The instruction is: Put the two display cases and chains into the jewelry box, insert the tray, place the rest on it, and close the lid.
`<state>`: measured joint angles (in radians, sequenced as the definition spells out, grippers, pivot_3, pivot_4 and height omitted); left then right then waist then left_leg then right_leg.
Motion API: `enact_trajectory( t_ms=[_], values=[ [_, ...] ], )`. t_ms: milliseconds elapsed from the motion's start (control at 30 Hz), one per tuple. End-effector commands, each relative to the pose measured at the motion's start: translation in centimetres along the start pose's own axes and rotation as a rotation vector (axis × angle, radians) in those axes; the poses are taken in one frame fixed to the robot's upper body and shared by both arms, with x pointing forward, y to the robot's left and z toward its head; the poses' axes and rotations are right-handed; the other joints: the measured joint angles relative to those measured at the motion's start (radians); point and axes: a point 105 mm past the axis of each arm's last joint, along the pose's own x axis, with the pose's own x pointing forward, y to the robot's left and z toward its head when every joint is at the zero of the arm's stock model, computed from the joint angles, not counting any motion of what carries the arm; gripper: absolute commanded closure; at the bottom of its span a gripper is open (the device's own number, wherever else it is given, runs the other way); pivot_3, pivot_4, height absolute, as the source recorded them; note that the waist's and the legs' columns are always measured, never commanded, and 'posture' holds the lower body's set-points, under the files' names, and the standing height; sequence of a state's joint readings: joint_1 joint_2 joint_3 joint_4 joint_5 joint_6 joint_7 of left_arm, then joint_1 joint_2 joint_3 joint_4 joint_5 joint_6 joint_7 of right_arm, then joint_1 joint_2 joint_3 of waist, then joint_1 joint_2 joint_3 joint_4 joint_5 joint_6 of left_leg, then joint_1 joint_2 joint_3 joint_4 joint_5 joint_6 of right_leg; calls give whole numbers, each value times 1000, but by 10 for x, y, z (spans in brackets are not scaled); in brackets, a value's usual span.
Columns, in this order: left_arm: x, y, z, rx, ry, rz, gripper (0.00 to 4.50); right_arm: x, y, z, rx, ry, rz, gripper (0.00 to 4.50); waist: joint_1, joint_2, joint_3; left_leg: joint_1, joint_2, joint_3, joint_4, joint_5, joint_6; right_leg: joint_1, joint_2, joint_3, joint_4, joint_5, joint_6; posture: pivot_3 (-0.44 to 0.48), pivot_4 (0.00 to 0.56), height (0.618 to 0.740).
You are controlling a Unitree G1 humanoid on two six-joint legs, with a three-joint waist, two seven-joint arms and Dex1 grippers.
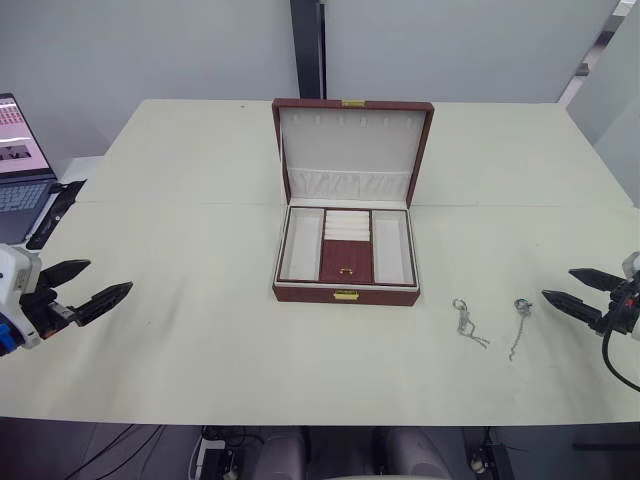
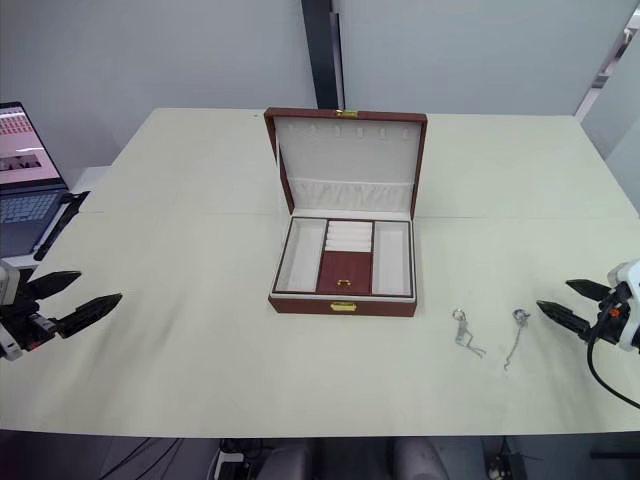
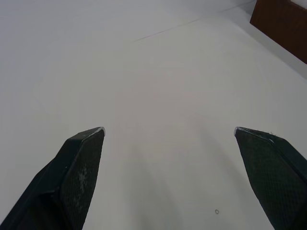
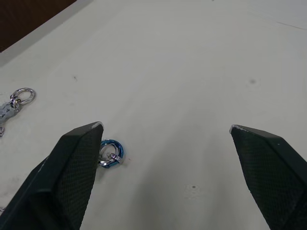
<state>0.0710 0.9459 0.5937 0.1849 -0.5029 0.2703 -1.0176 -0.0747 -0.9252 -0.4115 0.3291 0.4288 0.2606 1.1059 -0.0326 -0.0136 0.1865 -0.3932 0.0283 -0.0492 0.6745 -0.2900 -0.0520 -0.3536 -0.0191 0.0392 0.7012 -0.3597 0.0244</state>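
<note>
A: Pincers first. Left pincer hovers over the near left of the counter, fingers spread wide, nothing between them. Right pincer sits at the near right edge, fingers likewise apart and empty.

B: Confirmed in the wrist views. Left wrist view: bare counter between the two black fingers, with a corner of the jewelry box beyond. Right wrist view: the ring of one chain lies just beside one finger; cannot tell whether they touch.

A: Chains: two on the counter, near right, in front of and to the right of the box. First chain lies nearer the box, bunched, ring end pointing away from the robot. Second chain lies just left of the right pincer, stretched fairly straight, ring at its far end, bluish tint.

B: Jewelry box sits mid-counter, open, gold clasp facing the robot. Tray is seated inside it: cream compartments left and right, dark red centre flap with gold tab, ring rolls behind the flap.

A: Lid stands upright behind, cream lining, gathered pocket along its lower part.

B: Far left: open laptop at the counter's edge.
</note>
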Motion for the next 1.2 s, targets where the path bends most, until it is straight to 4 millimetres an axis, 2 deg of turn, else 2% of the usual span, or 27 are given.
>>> enact_trajectory(
  t_ms=[33,133,300,433,533,633,800,933,1200],
  values=[
    [10,-23,12,68,-45,-89,0,-4,5,19,3,-94,-30,13,0,0,0,0,0,0,0,0,0,0,0,0,0,0,0,0,150,740],
    [19,-45,16,74,-69,-163,0,0,19,22,14,-127,-42,13,1,0,0,0,0,0,0,0,0,0,0,0,0,0,0,0,150,740],
    [46,-103,30,98,-142,-380,0,5,52,19,77,-196,-80,13,4,0,0,0,0,-1,0,0,0,1,0,0,0,0,0,0,150,740],
    [59,-132,41,120,-190,-507,0,10,80,17,75,-197,-87,13,5,0,0,0,-1,-1,0,0,0,1,0,0,0,0,0,0,150,740],
    [66,-158,51,152,-243,-626,0,8,80,17,79,-228,-206,13,3,0,-1,0,0,-1,1,0,0,1,0,0,0,0,0,0,150,740],
    [67,-182,57,183,-271,-752,0,4,82,9,68,-214,-290,13,2,1,-1,1,0,0,1,0,0,1,1,1,1,0,0,0,150,740],
    [67,-208,60,232,-306,-890,0,3,80,-10,75,-159,-402,13,1,1,-1,1,0,1,0,0,0,1,1,2,1,0,1,0,150,740],
    [67,-221,61,258,-334,-952,0,7,82,-22,90,-131,-442,13,1,1,-1,2,-1,1,0,0,0,2,2,2,1,0,1,0,150,740],
    [69,-224,60,268,-346,-964,0,17,83,-45,110,-58,-481,13,1,2,-2,2,-1,1,0,0,0,2,2,2,1,0,1,0,150,740]
  ],
)
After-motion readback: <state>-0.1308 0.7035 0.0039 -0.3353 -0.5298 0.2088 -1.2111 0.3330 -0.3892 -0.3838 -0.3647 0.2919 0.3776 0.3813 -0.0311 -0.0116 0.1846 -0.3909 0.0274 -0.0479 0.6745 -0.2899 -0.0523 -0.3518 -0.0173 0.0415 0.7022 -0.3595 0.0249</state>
